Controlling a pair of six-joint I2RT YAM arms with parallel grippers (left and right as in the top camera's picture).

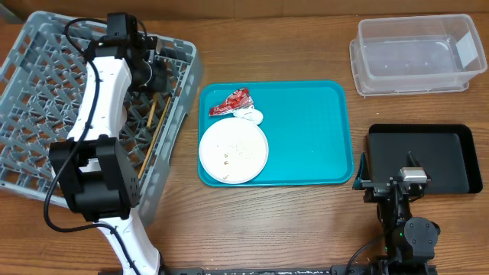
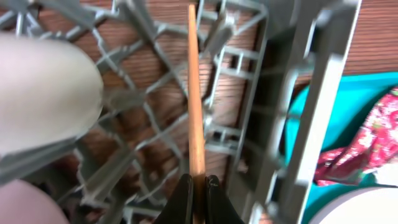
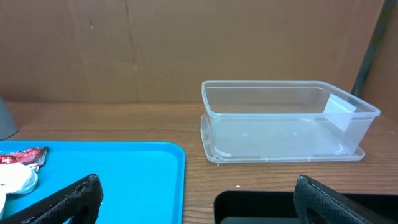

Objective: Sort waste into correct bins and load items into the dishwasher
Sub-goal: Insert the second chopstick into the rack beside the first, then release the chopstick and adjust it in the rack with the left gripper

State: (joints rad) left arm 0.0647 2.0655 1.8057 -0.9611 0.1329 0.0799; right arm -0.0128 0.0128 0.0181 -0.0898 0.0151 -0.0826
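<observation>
The grey dishwasher rack (image 1: pixel 38 69) fills the left of the table, and my left gripper (image 1: pixel 159 82) hangs inside its right side. In the left wrist view this gripper (image 2: pixel 198 186) is shut on a wooden chopstick (image 2: pixel 195 93) that points away over the lattice floor. Chopsticks (image 1: pixel 153 130) lean along the rack's right wall. The white plate (image 1: pixel 233 151) with rice crumbs (image 1: pixel 227 158), the red wrapper (image 1: pixel 233 101) and a white scrap (image 1: pixel 250 116) lie on the teal tray (image 1: pixel 306 130). My right gripper (image 3: pixel 199 202) stands open and empty above the near edge of the black tray (image 1: pixel 428 156).
The clear tub (image 1: pixel 416 53) sits at the back right, also in the right wrist view (image 3: pixel 280 118). A pale rounded dish (image 2: pixel 43 93) lies blurred, close to the left wrist camera inside the rack. The rack wall (image 2: pixel 311 93) stands between the left gripper and the teal tray (image 2: pixel 323 112).
</observation>
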